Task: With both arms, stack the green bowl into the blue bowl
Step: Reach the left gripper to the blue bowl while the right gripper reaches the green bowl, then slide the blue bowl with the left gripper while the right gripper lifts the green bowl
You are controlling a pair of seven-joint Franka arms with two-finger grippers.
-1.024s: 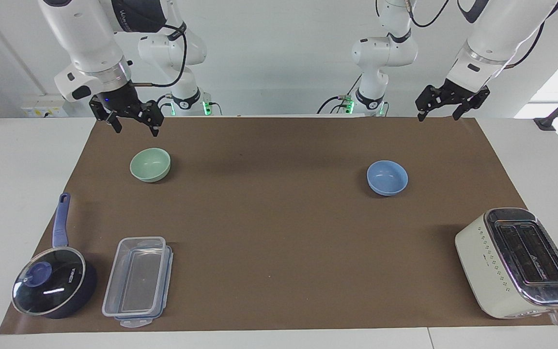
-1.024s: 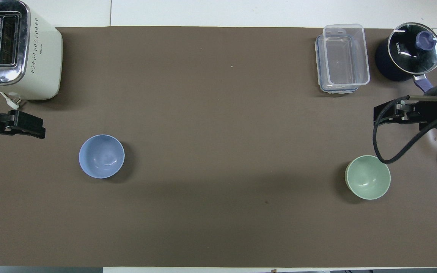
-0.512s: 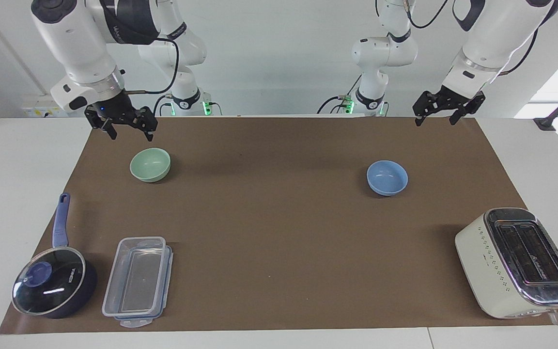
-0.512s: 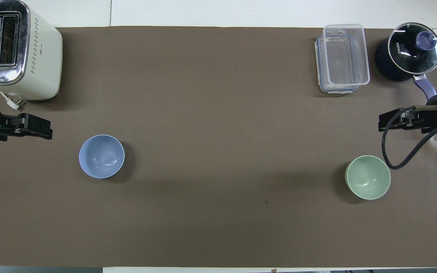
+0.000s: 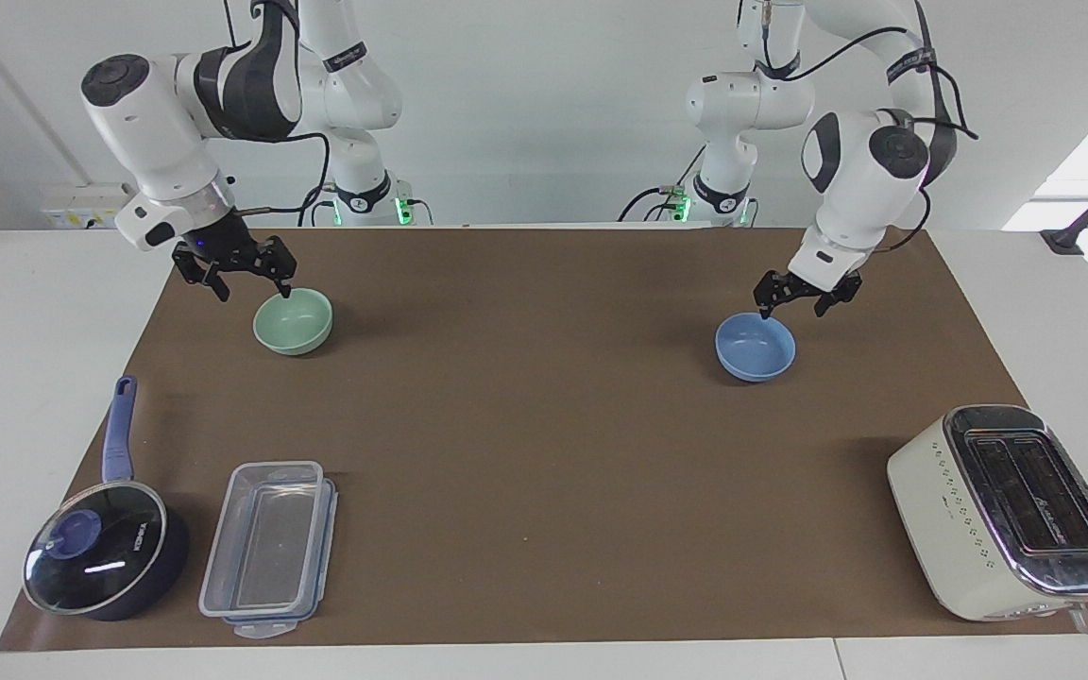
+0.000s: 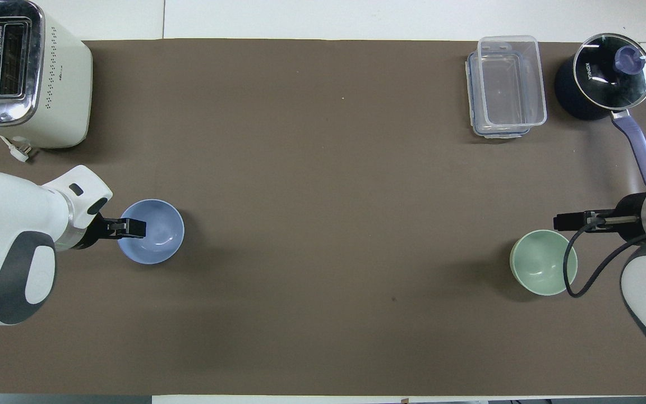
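Both arms are reaching: the right pincer (image 5: 248, 281), open, over the green bowl (image 5: 293, 321), and the left pincer (image 5: 797, 304), open, at the blue bowl (image 5: 756, 347) rim; next each should be closing on its rim.

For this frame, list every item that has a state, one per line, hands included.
green bowl: upright, empty, on the mat.
blue bowl: upright, empty, on the mat.
right hand: open, well above the green bowl's rim.
left hand: open, low at the blue bowl's rim.
saucepan: glass lid on.
plastic container: open, empty, sitting on its lid.
toaster: slots empty.
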